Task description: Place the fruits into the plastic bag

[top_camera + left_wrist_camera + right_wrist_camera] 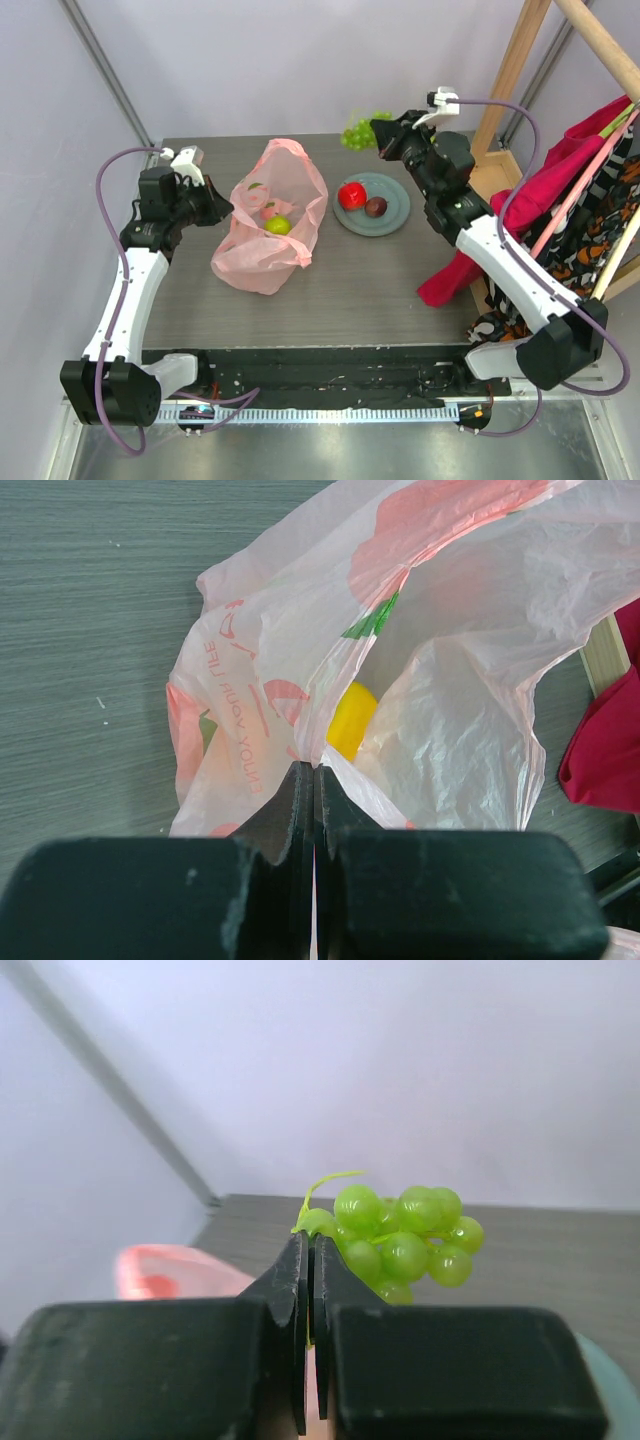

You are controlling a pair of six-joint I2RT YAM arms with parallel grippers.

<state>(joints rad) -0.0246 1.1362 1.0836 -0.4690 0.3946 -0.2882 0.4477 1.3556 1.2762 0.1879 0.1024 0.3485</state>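
Observation:
The pink plastic bag [265, 240] lies open on the table's left half. My left gripper [222, 207] is shut on its left rim [310, 765] and holds the mouth open. Inside it I see a green apple [279, 226] and a yellow fruit [352, 720]. My right gripper [378, 133] is shut on the stem of the green grape bunch [356, 131] and holds it in the air at the table's far edge; the bunch [405, 1242] hangs to the left of the fingertips. A red apple [351, 196] and a dark purple plum [375, 207] sit on the grey plate [395, 218].
A red cloth [470, 262] hangs from a wooden rack [520, 55] at the right and drapes onto the table's right edge. More patterned cloths hang behind it. Light walls close the back and left.

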